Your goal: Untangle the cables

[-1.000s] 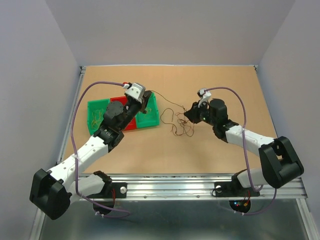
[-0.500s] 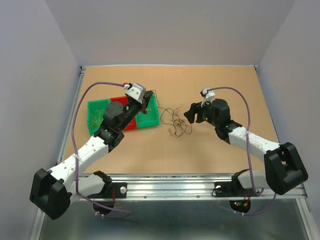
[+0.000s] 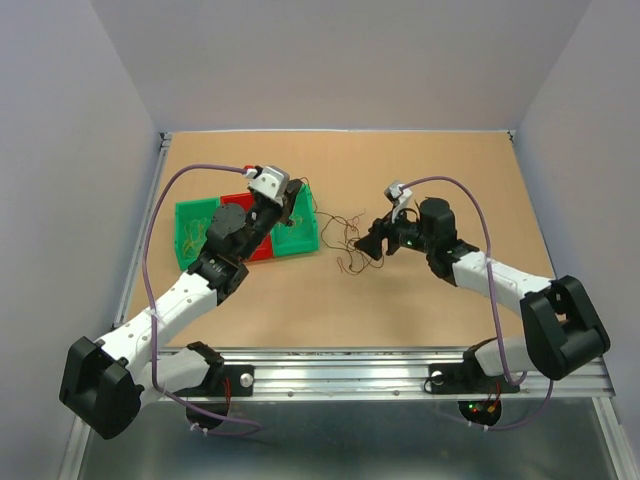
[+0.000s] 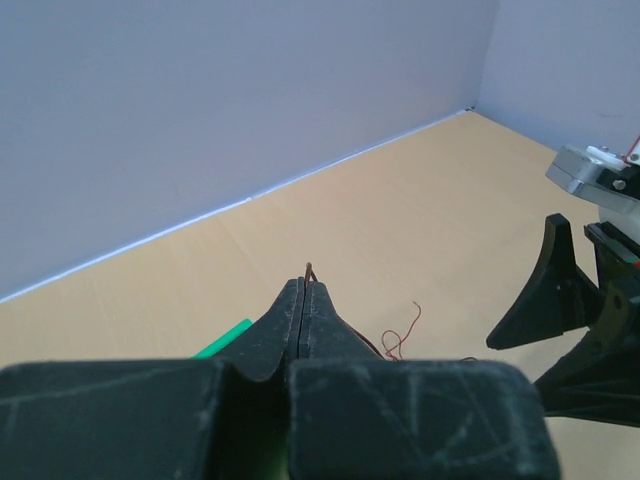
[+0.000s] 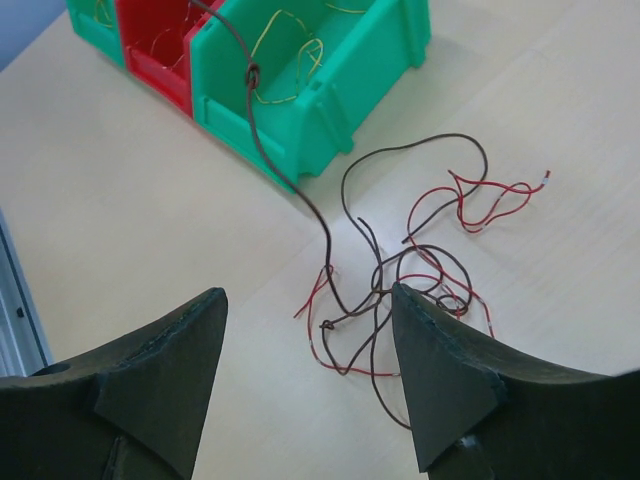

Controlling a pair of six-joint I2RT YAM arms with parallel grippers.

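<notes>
Right pincer (image 5: pixel 307 292): spread wide, holding nothing, poised low over the surface (image 3: pixel 430 180) at the tangle's right side.
Cables (image 5: pixel 400 288): loose tangle of dark and red strands flat on the surface, between the two pincers, just right of the bins.
Lifted strand (image 5: pixel 262 150): one dark wire rising leftward out of the tangle over the green bin (small knot part-way along).
Left pincer (image 4: pixel 306 285): pressed together on a thin wire tip, apparently the end of that strand.
Bins (image 5: pixel 300 130): green and red row at the left, thin yellow wires inside.
Step in hand: probably a fresh pinch on the tangle from the right, with the left as anchor.
How to do it well: lower around a single loop at the clump's right edge, not the whole clump; close only with one strand between the fingers; pull rightward, low and slow; stop at any sign of the whole clump dragging.
Risk: thin wire slipping free, or a crossing pulled tight.
</notes>
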